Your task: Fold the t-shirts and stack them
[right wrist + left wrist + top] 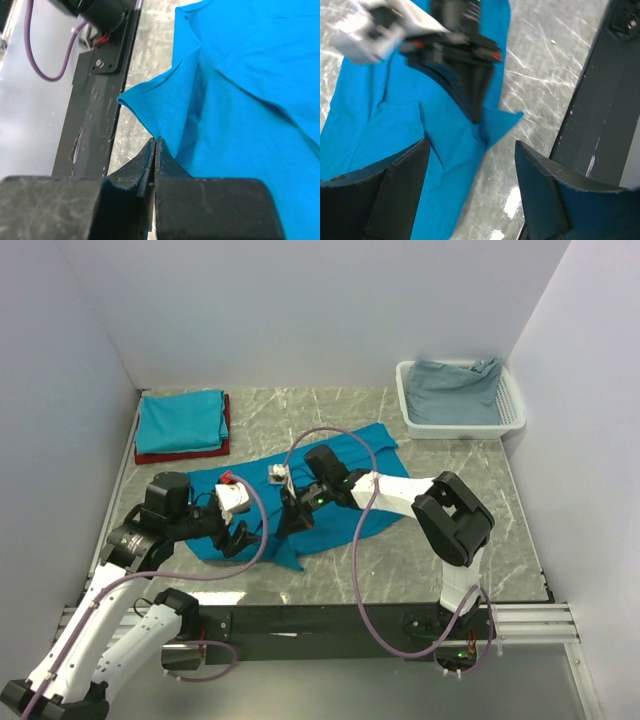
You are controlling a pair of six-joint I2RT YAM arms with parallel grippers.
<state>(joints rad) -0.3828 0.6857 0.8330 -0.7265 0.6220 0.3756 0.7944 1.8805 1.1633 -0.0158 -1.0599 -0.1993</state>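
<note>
We are starting a fold: right end effector (156, 150) is pinching the near edge of the shirt (345, 452), left end effector (470, 192) is hovering spread, needing its own grip next

A robot lab cell: plain white panels (300, 300) box in a marble-patterned table (430, 560) edged by an aluminium rail (530, 625).

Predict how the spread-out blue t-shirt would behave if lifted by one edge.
Probably floppy: the blue t-shirt lies in soft creases, so it should sag. Likely light, since the cloth looks thin. It might slide easily over the smooth table.
</note>
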